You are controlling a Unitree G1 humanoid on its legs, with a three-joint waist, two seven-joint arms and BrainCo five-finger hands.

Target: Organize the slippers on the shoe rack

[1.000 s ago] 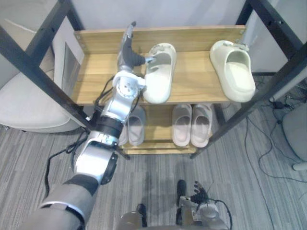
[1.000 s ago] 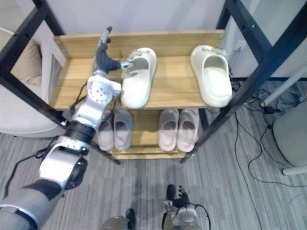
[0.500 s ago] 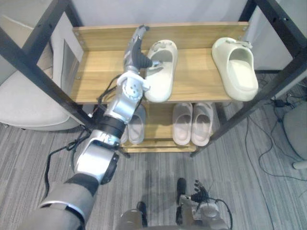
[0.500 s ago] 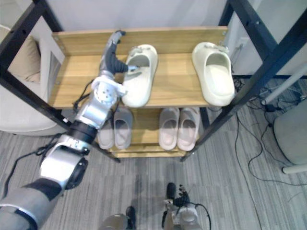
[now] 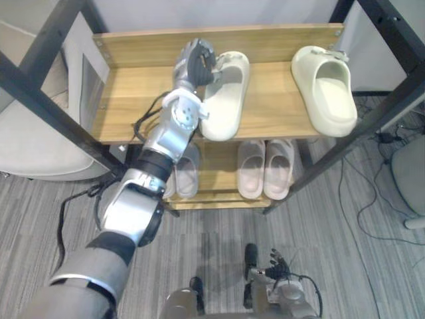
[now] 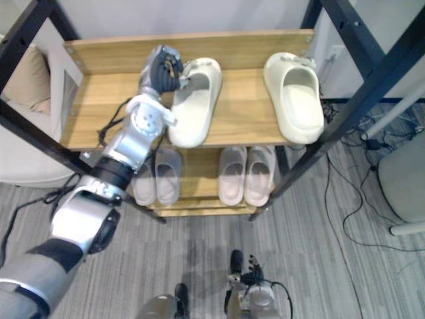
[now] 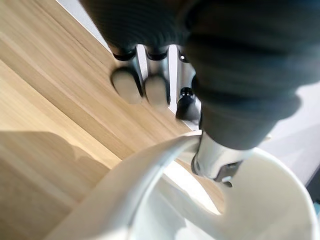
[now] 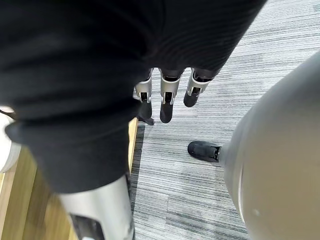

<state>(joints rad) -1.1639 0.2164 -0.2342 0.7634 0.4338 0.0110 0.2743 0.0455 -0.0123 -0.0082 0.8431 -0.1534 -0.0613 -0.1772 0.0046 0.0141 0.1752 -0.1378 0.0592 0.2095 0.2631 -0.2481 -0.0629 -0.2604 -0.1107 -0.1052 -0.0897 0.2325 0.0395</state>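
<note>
Left slipper (image 5: 224, 103): cream, thick-soled moulded slide with a broad band over its far end; lies sole down on the top shelf, left of centre, angled so its far end leans right and its near end reaches the shelf's front edge.
Left hand (image 5: 197, 63): at the far left edge of the left slipper; fingers (image 7: 127, 86) curled down on the slipper's left side, against the wood, with the thumb over the rim on the slipper's side, so the rim is pinched between them.
Right slipper (image 5: 325, 90): same make; well apart at the right end of the same shelf, untouched.
Shoe rack (image 5: 129, 100): wooden shelves in a black frame.
Lower shelf: a grey pair (image 5: 188, 171) on the left, a pale pair (image 5: 265, 169) on the right.
Right hand (image 8: 167, 107): hangs low over grey carpet, fingers straight and slightly apart, holding nothing.
</note>
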